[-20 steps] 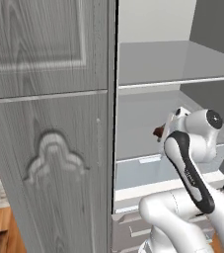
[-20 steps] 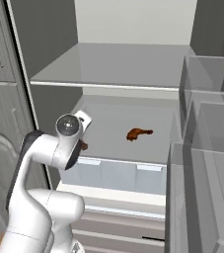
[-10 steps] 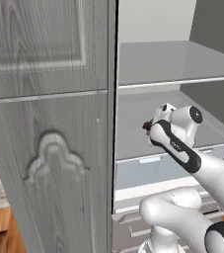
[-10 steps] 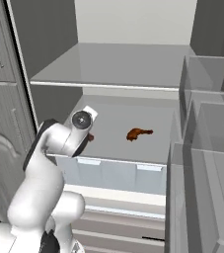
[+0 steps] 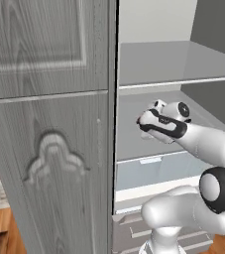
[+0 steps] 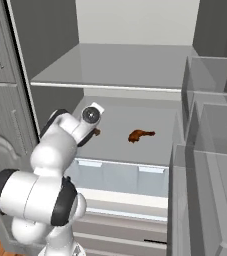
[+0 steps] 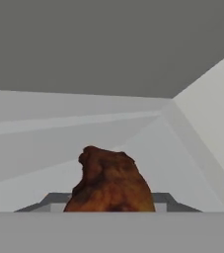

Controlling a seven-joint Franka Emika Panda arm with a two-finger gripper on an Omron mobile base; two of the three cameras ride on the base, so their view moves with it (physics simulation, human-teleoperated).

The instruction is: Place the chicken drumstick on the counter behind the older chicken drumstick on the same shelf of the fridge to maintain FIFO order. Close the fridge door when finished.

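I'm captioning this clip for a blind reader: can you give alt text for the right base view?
A white robot arm reaches into an open grey fridge, its tool carrying a small reddish-brown chicken drumstick over the pale-grey middle shelf. A second orange-brown drumstick lies on that shelf to its right, above translucent drawers.

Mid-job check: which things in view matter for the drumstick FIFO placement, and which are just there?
In play:
- chicken drumstick in the gripper
- older chicken drumstick lying on the shelf
- fridge interior
- fridge door, open

Just there:
- upper shelf
- translucent drawers under the shelf
- door bins on the right
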